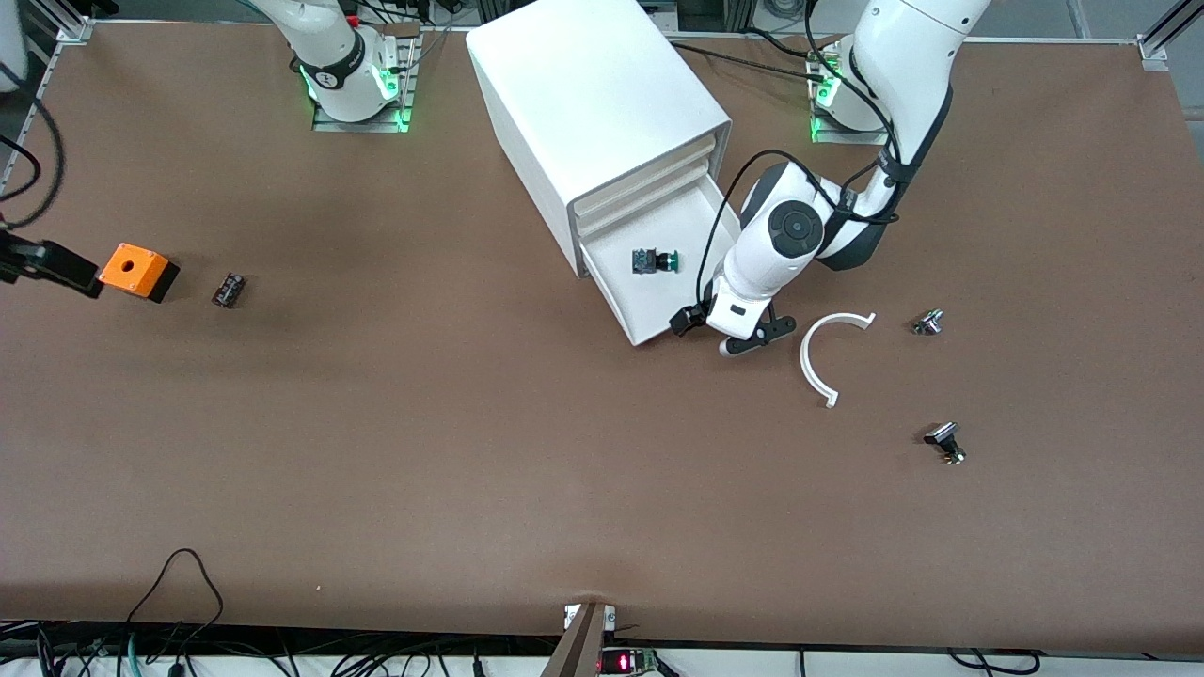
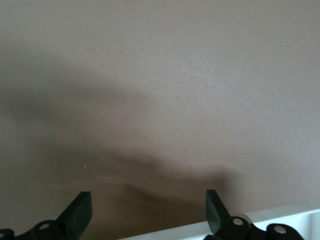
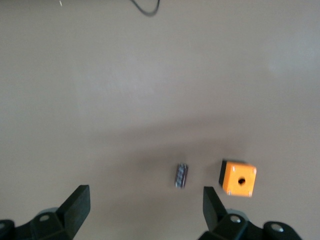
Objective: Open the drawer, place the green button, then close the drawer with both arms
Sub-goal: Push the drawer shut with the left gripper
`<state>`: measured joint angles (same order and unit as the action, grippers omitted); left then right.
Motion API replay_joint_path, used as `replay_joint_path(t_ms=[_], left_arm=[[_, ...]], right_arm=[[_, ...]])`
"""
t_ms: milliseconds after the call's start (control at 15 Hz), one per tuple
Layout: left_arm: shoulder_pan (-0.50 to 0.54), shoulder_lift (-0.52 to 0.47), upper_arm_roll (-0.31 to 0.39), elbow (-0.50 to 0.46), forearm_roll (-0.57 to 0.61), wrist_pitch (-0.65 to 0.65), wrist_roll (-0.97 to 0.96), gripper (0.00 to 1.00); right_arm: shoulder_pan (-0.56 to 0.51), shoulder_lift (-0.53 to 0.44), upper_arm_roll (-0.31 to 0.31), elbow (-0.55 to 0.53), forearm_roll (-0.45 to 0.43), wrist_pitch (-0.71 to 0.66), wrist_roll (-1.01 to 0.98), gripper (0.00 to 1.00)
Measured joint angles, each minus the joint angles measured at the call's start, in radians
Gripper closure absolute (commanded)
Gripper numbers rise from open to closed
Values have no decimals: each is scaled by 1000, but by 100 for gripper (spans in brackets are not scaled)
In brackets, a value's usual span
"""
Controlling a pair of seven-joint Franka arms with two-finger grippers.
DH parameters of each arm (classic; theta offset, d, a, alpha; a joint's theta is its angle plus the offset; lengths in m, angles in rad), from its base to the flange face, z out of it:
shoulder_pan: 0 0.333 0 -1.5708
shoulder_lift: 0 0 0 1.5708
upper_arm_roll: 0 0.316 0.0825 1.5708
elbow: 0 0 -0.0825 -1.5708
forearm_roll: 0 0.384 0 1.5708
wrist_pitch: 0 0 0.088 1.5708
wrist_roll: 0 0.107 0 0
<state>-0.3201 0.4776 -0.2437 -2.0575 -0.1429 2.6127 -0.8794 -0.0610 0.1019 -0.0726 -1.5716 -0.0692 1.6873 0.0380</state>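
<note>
The white cabinet (image 1: 593, 94) stands at the middle of the table's robot side. Its lowest drawer (image 1: 649, 324) is pulled out. The green-capped button (image 1: 656, 260) lies inside the drawer on its side. My left gripper (image 1: 722, 331) is open and empty, low over the table at the drawer's front corner toward the left arm's end. In the left wrist view the gripper (image 2: 149, 210) has its fingers wide apart, with the drawer's white edge (image 2: 280, 212) by one finger. My right gripper (image 3: 146, 207) is open and empty, high over the right arm's end of the table.
An orange box (image 1: 138, 271) with a round hole and a small black part (image 1: 228, 290) lie at the right arm's end; both show in the right wrist view (image 3: 238, 178) (image 3: 182, 176). A white curved piece (image 1: 859, 321) and two silvery-black parts (image 1: 927, 322) (image 1: 945, 442) lie at the left arm's end.
</note>
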Motion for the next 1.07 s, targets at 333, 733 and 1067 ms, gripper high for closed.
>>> replay_joint_path(t_ms=[333, 733, 1067], left_arm=[[-32, -37, -77, -68, -1, -1, -187, 0], [-78, -63, -138, -101, -1, -14, -330, 0], [-79, -73, -198, -116, -1, -19, -415, 0]], right_arm=[[2, -55, 6, -3, 12, -54, -4, 0], [2, -134, 7, -111, 26, -52, -4, 0], [2, -181, 7, -167, 26, -34, -9, 0]])
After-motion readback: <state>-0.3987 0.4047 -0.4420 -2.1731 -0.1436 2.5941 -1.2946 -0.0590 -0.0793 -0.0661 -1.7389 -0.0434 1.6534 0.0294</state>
